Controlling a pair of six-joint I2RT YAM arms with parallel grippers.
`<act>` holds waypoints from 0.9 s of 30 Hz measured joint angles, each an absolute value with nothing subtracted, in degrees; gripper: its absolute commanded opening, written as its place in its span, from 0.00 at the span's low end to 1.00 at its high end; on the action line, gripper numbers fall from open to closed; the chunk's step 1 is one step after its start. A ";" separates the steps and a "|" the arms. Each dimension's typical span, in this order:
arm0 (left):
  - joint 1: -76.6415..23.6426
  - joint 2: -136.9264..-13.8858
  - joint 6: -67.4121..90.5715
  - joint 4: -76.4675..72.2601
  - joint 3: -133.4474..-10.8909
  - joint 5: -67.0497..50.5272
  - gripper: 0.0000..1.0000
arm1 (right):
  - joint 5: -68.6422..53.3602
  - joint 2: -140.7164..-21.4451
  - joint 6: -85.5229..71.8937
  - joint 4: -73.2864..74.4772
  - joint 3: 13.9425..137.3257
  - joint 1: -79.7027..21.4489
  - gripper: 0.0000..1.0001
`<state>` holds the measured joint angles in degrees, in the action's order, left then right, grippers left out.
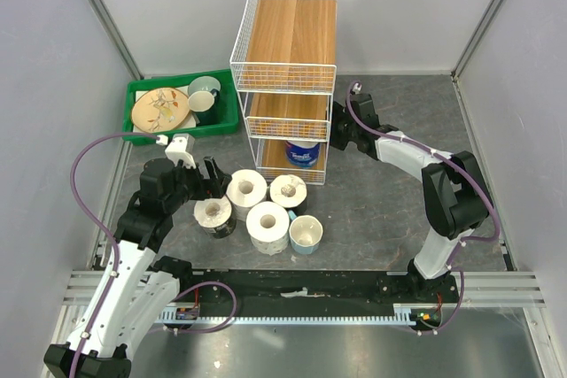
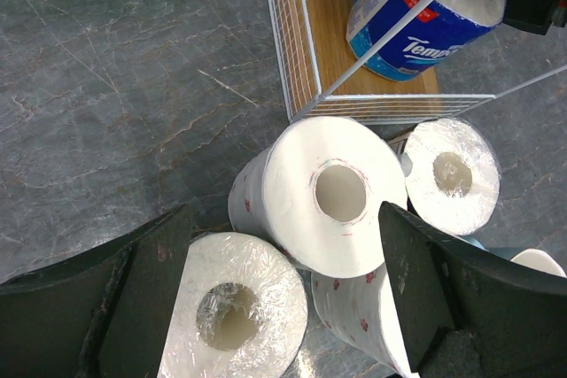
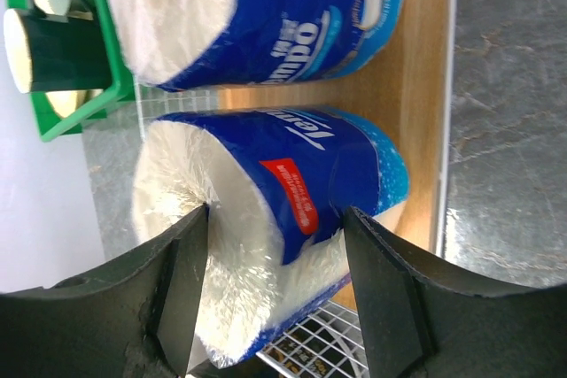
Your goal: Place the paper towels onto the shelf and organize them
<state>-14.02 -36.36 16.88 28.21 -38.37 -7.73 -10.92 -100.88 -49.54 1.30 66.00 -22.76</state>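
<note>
Fluffy cylindrical blue-wrapped roll (image 3: 292, 192) — on wire shelf (image 1: 283, 75) — smooth wooden boards.

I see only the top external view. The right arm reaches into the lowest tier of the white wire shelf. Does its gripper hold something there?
Observer: Yes, the right gripper clamps a blue-wrapped white paper roll from both sides.
Operator: Is this roll alone there?
Observer: No, a second blue-wrapped roll lies beside it.
Operator: And on the left side?
Observer: The left gripper is open, with a film-covered white roll below, between its fingers.
</note>
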 measured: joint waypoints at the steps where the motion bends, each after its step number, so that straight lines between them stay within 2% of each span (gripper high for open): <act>1: -14.02 -36.36 16.88 28.21 -38.37 -7.73 0.93 | -11.14 -100.88 -49.76 0.89 66.00 -22.76 0.69; 18: -14.02 -36.71 16.88 28.21 -38.37 -7.73 0.93 | -12.32 -100.49 -51.27 -2.96 64.73 -21.96 0.70; 27: -14.02 -36.82 16.88 28.21 -38.37 -7.73 0.93 | -12.86 -93.36 -51.22 -2.61 59.46 -19.33 0.72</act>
<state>-14.02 -36.82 16.88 28.21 -38.37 -7.73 -12.86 -93.36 -51.22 -2.61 59.46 -19.33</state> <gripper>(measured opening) 0.928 0.705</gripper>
